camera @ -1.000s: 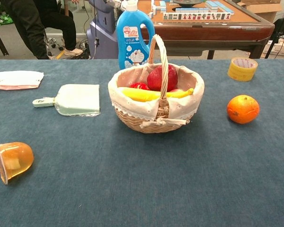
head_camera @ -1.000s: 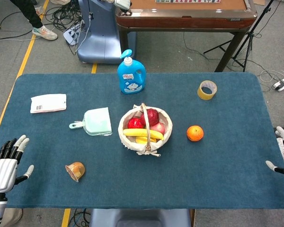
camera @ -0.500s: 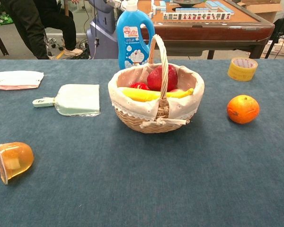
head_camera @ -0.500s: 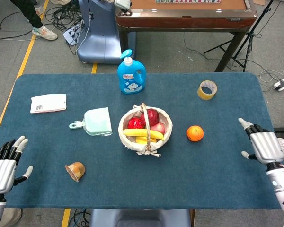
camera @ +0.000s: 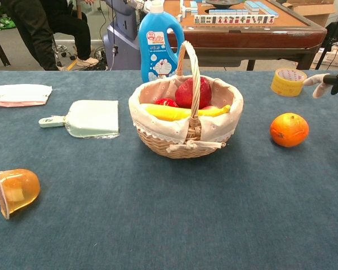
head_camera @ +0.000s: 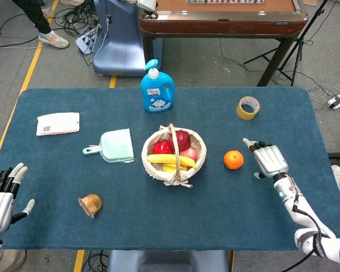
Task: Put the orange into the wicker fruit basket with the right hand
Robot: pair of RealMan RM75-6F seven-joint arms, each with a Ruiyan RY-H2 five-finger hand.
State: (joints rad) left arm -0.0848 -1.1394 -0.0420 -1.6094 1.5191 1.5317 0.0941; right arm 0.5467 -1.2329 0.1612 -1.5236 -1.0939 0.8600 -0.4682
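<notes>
Right hand (head_camera: 269, 160) hovers over the counter (head_camera: 283, 198) just to the right of the orange (head_camera: 233, 160), fingers spread and holding nothing; in the chest view only a fingertip or two shows at the right edge. The orange sits on the blue cloth, apart from the wicker fruit basket (head_camera: 174, 154), which lies to its left and already holds a banana and red fruit under an upright handle. The step in hand looks like the approach to the grasp. To do it well, the hand should come down over the top of the orange with fingers wide, close around its widest part so it cannot roll away, and lift high enough to clear the basket rim and handle. Left hand (head_camera: 1, 195) hovers with fingers apart at the counter's near left corner, out of the way.
</notes>
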